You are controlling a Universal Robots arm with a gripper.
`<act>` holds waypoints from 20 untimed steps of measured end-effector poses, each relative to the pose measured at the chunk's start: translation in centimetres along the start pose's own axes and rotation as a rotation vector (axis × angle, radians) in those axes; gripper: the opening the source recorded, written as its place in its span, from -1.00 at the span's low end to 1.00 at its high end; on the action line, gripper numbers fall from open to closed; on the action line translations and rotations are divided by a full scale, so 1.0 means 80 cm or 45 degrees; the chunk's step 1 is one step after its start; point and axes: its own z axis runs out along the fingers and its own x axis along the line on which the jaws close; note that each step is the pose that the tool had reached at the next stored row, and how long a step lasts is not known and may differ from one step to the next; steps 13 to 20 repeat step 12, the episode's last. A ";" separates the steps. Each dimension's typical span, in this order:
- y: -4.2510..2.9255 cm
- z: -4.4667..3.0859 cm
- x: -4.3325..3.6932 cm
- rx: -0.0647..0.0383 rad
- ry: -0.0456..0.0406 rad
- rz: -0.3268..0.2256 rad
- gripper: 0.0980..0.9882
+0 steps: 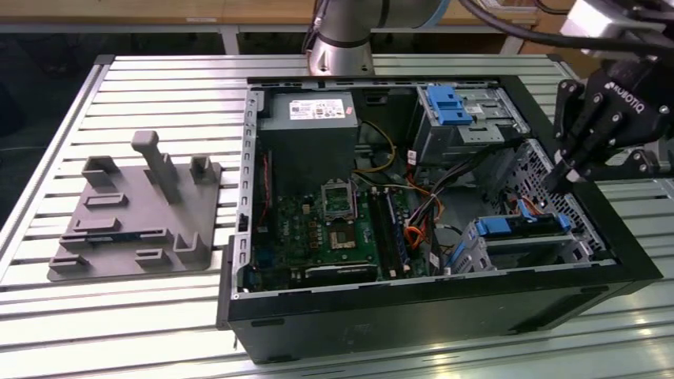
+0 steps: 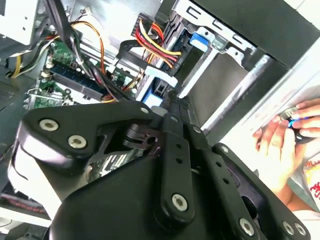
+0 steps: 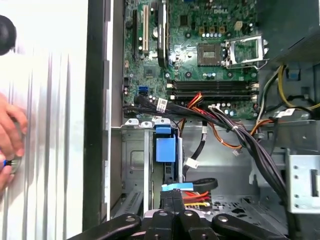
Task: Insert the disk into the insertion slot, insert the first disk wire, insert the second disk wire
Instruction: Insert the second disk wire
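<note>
I see the disk (image 1: pixel 523 227) already sitting inside the insertion slot (image 1: pixel 526 249), at the near corner of the open computer case on the exterior view's right. Its blue carrier frames the top, and the blue handle (image 3: pixel 165 148) faces into the case. The insertion slot is a small grey metal cage. Beside the disk end, red and yellow wires (image 3: pixel 196 198) lie close to it.
</note>
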 end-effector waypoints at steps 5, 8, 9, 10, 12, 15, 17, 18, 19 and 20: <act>0.0011 -0.0166 0.001 0.000 -0.004 0.000 -0.98; 0.0011 -0.0167 0.001 0.000 -0.004 0.000 -0.98; 0.0011 -0.0168 0.001 0.000 -0.004 0.000 -0.98; 0.0011 -0.0168 0.001 0.000 -0.005 0.000 -0.98; 0.0011 -0.0168 0.001 0.000 -0.005 0.000 -0.98; 0.0011 -0.0168 0.001 0.000 -0.005 0.000 -0.98; 0.0011 -0.0168 0.001 0.000 -0.005 0.000 -0.98; 0.0011 -0.0168 0.001 0.000 -0.005 0.000 -0.98; 0.0011 -0.0168 0.001 0.000 -0.005 0.000 -0.98; 0.0011 -0.0168 0.001 0.000 -0.005 0.000 -0.98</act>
